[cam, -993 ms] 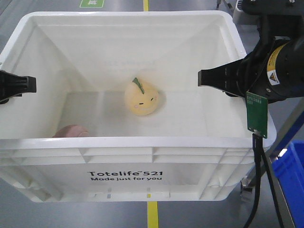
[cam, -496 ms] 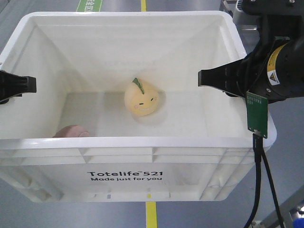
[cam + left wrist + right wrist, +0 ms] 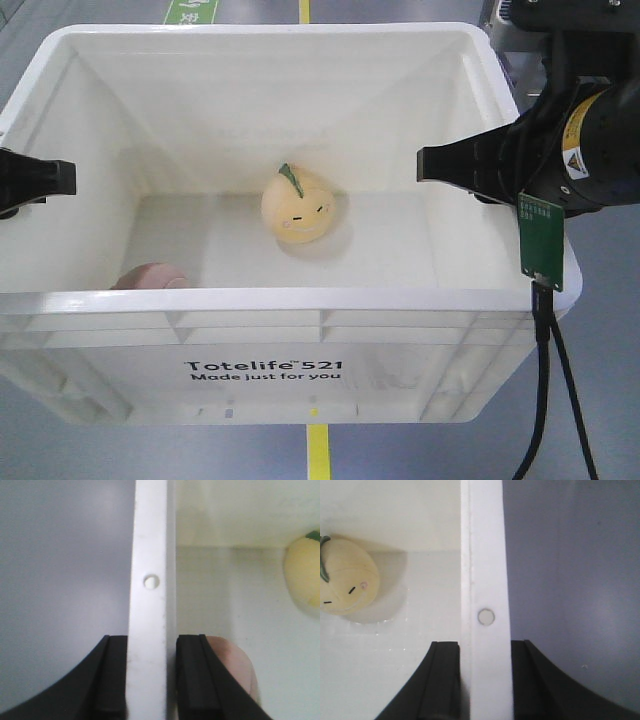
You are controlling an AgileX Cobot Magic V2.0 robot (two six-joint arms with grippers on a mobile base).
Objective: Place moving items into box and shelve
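My left gripper (image 3: 151, 647) and right gripper (image 3: 485, 652) are each clamping a side rim of the white box (image 3: 260, 300), which is holding the yellow toy (image 3: 297, 207) and pink toy (image 3: 150, 276).

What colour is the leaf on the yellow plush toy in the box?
The leaf is green, clearest in the front-facing view.

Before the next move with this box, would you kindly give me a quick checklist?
1. Grip of left gripper on box rim: ok, clamped.
2. Grip of right gripper on opposite rim: ok, clamped.
3. Round yellow toy inside: ok.
4. Round pink toy inside: ok, near corner.
5. Seen floor ahead clear: cannot tell, mostly hidden.
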